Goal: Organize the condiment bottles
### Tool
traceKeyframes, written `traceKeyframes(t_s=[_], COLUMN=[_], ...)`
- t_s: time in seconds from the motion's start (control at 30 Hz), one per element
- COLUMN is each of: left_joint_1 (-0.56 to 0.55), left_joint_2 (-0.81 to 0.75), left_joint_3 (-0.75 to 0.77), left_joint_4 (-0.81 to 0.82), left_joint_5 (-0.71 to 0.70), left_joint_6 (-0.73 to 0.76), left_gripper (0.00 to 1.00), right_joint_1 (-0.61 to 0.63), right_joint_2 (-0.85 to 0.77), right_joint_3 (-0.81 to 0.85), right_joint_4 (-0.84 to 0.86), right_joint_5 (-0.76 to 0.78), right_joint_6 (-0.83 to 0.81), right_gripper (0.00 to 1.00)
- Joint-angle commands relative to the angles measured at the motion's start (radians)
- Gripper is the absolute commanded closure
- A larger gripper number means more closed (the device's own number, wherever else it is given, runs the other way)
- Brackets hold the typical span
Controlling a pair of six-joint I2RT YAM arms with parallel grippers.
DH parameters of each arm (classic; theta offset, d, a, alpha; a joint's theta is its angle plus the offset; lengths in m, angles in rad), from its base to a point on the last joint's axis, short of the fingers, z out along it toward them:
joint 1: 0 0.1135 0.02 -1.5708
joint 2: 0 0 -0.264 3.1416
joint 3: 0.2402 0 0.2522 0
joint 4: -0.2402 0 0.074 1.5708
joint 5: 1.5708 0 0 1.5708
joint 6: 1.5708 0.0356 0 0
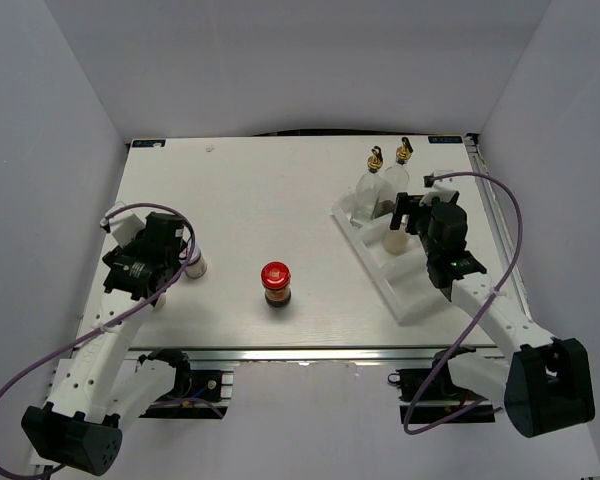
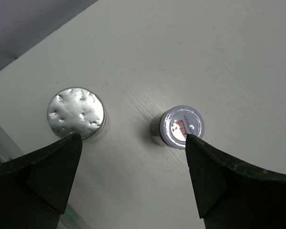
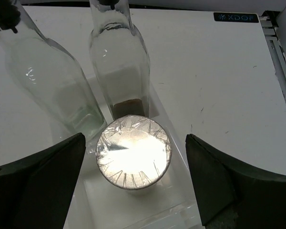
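Evidently a placing step: right pincer point(image 3: 134, 142) stood released, spread either side of the silver-lidded white shaker point(image 3: 133, 155), which sat in the white divided plastic tray point(image 1: 412, 300) at 6 o'clock of two tall clear glass cruets point(image 3: 121, 62). Best lifted straight up, off the glass. Left pincer point(image 2: 133, 137) released too; only its wrist view showed both lids beneath: dimpled silver-topped jar point(image 2: 76, 113), white-lidded labelled jar point(image 2: 182, 126).

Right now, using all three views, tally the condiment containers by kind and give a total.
Glass cruets: 2
Silver-lidded shakers: 2
White-lidded labelled jar: 1
Red-lidded brown jar: 1
Total: 6
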Motion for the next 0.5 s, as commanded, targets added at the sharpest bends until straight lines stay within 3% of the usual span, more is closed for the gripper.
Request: traceKeyframes(t_s=[0.0,0.33,0.47], left_joint_1=[0.006,0.026,0.069], left_joint_2=[-0.002,0.009,0.021], left_joint_3=[0.032,-0.016,-0.056], left_joint_4=[-0.105,-0.14,-0.07], left_joint_5=[-0.029,-0.055,-0.034], left_joint_6=[-0.025,-0.054,-0.025], left_gripper=[0.02,0.02,0.02], right_joint_1=[-0.004,-0.004,-0.003], right_joint_2=[-0.052,-0.228,-0.273], right_joint_3=[0.037,0.02,0.013], right_joint_4=[-0.044,-0.094,-0.102], right_joint_5=[-0.005,-0.098,-0.12], right_joint_6=[0.0,0.018,0.02], right_gripper=[0.11,0.11,0.11])
